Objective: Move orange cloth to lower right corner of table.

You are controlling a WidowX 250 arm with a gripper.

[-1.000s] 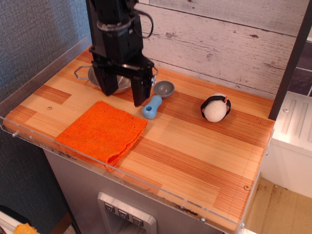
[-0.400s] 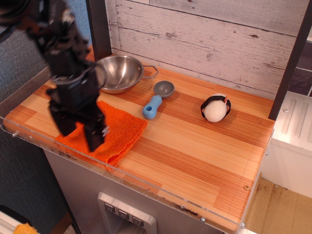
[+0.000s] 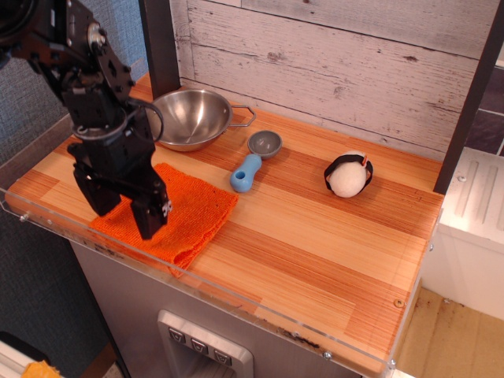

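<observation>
The orange cloth [image 3: 191, 211] lies flat at the near left of the wooden table [image 3: 315, 236], partly hidden by my arm. My black gripper [image 3: 122, 214] hangs over the cloth's left part with its two fingers spread apart and nothing between them. One finger [image 3: 150, 216] is over the cloth and the other [image 3: 96, 195] is near its left edge. I cannot tell whether the fingertips touch the fabric.
A steel bowl [image 3: 197, 116] stands at the back left. A blue scoop with a grey cup [image 3: 250, 165] lies beside the cloth's far corner. A white and black ball-like toy [image 3: 347, 174] sits at the back right. Clear rails [image 3: 260, 311] edge the table.
My gripper has moved from over the bowl at the back to the near left and now hangs over the cloth. The cloth and other objects have not moved.
</observation>
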